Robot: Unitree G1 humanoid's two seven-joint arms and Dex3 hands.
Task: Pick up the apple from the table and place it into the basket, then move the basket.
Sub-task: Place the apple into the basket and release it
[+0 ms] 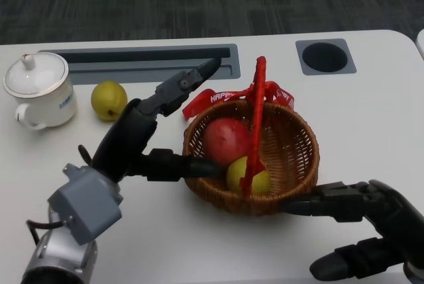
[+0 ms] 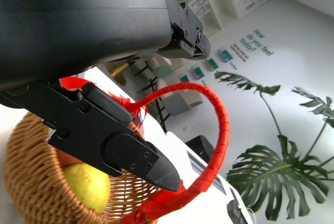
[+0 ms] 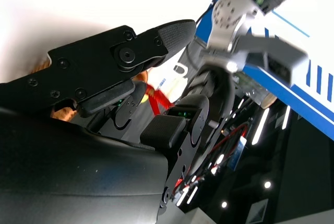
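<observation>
A wicker basket (image 1: 299,140) with an upright red handle (image 1: 256,112) stands mid-table. Inside it lie a red apple (image 1: 226,140) and a yellow-green fruit (image 1: 254,177). A second yellow-green apple (image 1: 108,99) sits on the table at the far left. My left hand (image 1: 140,137) is spread beside the basket's left side; one finger reaches its rim and another points past the red ribbon. It holds nothing. My right hand (image 1: 361,223) lies at the basket's near right, fingers apart and empty. The left wrist view shows the basket (image 2: 31,182), a yellow fruit (image 2: 86,185) and the handle (image 2: 219,125).
A white lidded cup (image 1: 38,89) stands at the far left beside the loose apple. Along the table's back run a long dark slot (image 1: 146,59) and a round dark hole (image 1: 324,57). Bare table lies to the right of the basket.
</observation>
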